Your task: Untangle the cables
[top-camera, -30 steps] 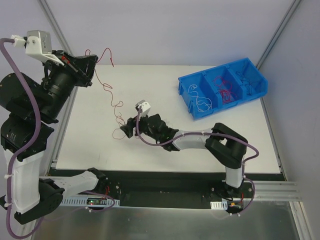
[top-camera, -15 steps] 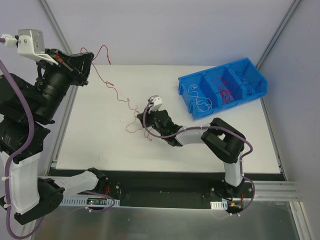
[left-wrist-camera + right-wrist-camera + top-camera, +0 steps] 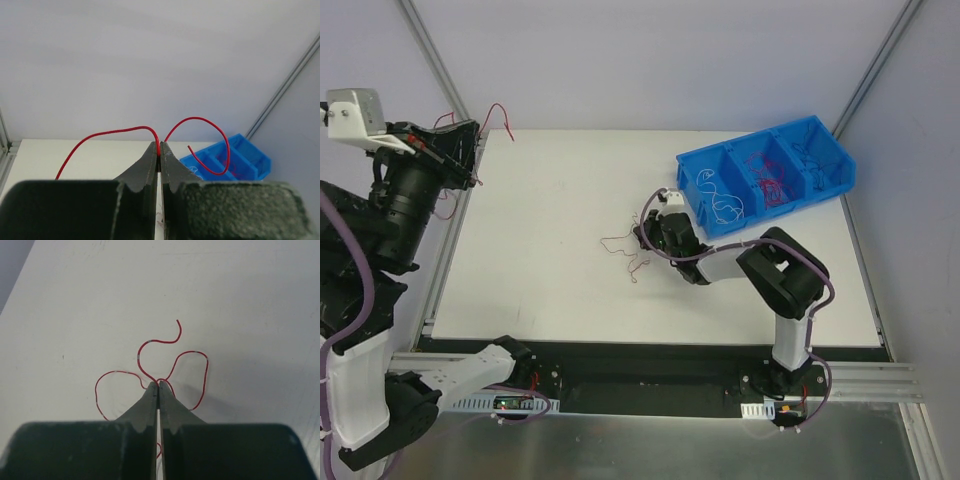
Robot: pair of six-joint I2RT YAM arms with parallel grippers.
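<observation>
The blue bin point(image 3: 692, 185) blocks the far right corner of the surface point(image 3: 540, 200). Just left of the bin, the right arm point(image 3: 720, 265) lies low across the surface. Its right pincer point(image 3: 158, 387) is clamped on a red cable point(image 3: 625, 258) that loops farther left. Beyond those loops the surface is bare, with room to pass. Well left of the bin, the raised left arm point(image 3: 400, 200) stands off the surface's edge. Its left pincer point(image 3: 159, 150) pinches a second red cable point(image 3: 200, 122) in the air.
</observation>
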